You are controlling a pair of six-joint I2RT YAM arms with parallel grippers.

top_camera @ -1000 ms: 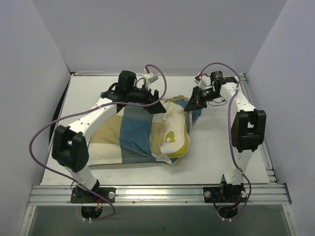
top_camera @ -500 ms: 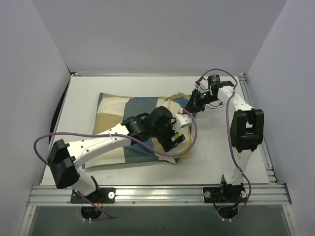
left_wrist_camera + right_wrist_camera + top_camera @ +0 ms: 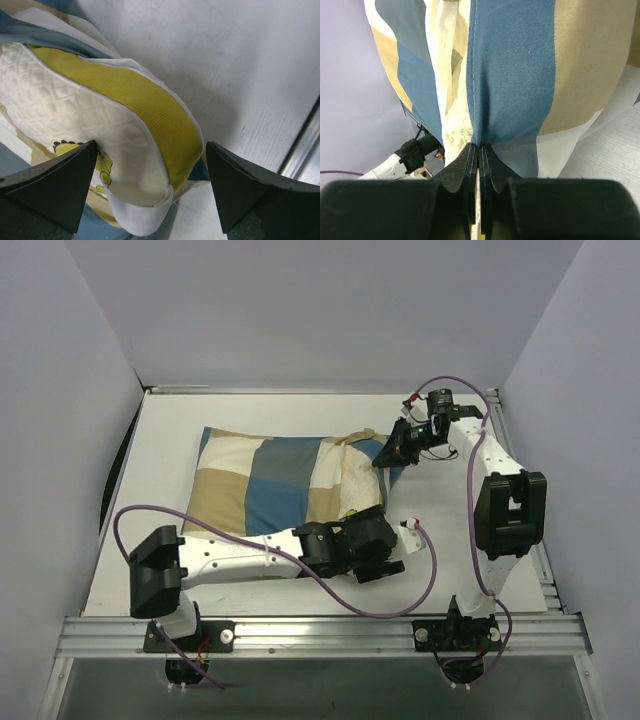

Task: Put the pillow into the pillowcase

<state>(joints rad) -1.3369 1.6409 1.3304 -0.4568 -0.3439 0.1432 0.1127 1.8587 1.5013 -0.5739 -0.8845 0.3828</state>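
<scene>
The checked blue, tan and white pillowcase (image 3: 260,485) lies on the white table with the cream pillow (image 3: 355,480) partly inside it. The pillow's right end shows at the case's mouth. My left gripper (image 3: 372,552) is low at the pillow's front right corner. In the left wrist view it is open (image 3: 150,192), its fingers (image 3: 50,187) straddling the corner of the pillow (image 3: 75,110) with its yellow band and emblem. My right gripper (image 3: 388,453) is at the far right of the mouth, shut (image 3: 479,146) on a fold of the pillowcase (image 3: 515,75).
The metal rail (image 3: 320,630) runs along the table's near edge and also shows close by (image 3: 306,150). Purple cables (image 3: 425,580) loop beside both arms. Grey walls stand on the left, back and right. Bare table (image 3: 440,540) lies right of the pillow.
My left arm has swung from the back end of the pillow, over it, down to its front right corner. The right gripper has kept its hold on the pillowcase, shifting only slightly.
</scene>
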